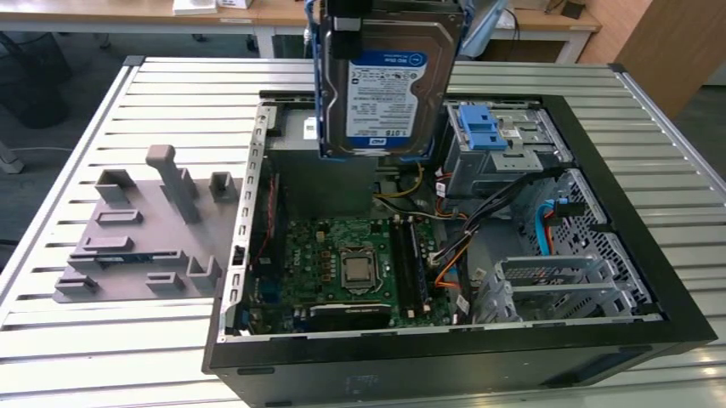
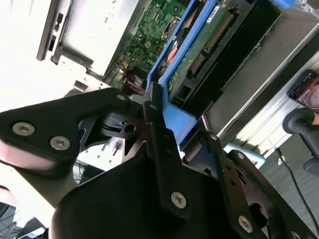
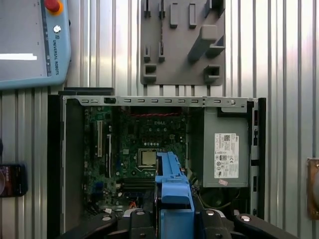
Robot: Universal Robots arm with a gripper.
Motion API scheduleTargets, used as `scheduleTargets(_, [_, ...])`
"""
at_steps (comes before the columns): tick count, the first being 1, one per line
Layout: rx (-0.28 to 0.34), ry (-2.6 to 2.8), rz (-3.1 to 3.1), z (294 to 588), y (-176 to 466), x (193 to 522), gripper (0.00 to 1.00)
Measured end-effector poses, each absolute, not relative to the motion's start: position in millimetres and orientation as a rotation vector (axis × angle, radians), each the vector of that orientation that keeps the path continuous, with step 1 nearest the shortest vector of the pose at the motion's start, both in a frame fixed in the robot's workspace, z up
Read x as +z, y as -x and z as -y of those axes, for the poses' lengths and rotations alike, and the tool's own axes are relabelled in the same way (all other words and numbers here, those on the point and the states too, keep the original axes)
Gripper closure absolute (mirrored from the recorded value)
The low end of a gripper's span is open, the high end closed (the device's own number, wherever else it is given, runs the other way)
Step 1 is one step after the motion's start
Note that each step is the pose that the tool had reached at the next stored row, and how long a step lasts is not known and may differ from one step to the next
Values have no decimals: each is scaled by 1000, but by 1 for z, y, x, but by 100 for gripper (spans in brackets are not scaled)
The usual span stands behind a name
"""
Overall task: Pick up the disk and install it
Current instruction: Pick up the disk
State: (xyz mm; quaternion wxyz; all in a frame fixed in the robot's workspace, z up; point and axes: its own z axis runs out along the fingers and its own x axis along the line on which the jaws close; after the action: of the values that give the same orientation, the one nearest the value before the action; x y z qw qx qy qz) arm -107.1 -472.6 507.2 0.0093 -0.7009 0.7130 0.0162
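Exterior view: disk [image 1: 386, 81] hangs upright over the open computer case [image 1: 641, 183], picked up, not yet in the drive cage [image 1: 490, 140]; my gripper [image 2: 174, 119] clamps its blue carrier [image 3: 172, 184].

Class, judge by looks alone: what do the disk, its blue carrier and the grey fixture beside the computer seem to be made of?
Disk: metal casing, dull silver sheen, paper-like printed label. Carrier: probably plastic, uniform bright blue, moulded shape. Fixture: likely plastic, perhaps printed; matte grey, blocky slots, no shine.
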Motion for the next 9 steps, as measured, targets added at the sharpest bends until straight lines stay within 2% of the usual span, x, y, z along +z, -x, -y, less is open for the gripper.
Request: scheduleTargets(9, [7,2170,-2206,473,103,505,63])
